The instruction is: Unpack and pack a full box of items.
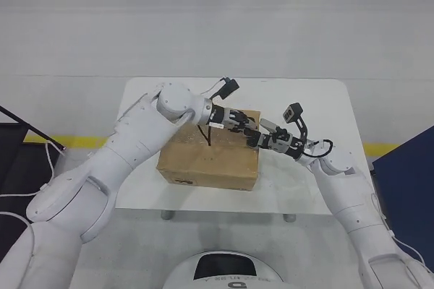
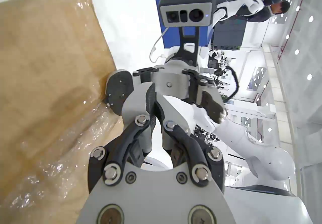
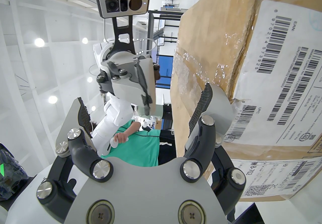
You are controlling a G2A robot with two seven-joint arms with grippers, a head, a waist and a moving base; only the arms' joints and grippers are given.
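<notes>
A closed cardboard box [image 1: 202,155] sealed with clear tape stands in the middle of the white table [image 1: 311,108]. Barcode labels [image 3: 284,64] cover the side seen in the right wrist view. My left gripper [image 1: 239,119] hovers over the box's far right top corner, shut with nothing between its fingers [image 2: 151,99]. My right gripper [image 1: 255,137] faces it from the right, open, with one pad [image 3: 201,101] against the box's upper corner [image 2: 100,79] and the other pad [image 3: 83,114] in free air. The left gripper [image 3: 141,89] hangs just beyond my open right fingers.
Bare tabletop lies to the right of the box and behind it. A black stand [image 1: 7,166] is on the floor to the left, and a blue panel [image 1: 419,173] stands to the right of the table. A yellow floor line [image 1: 65,141] runs behind.
</notes>
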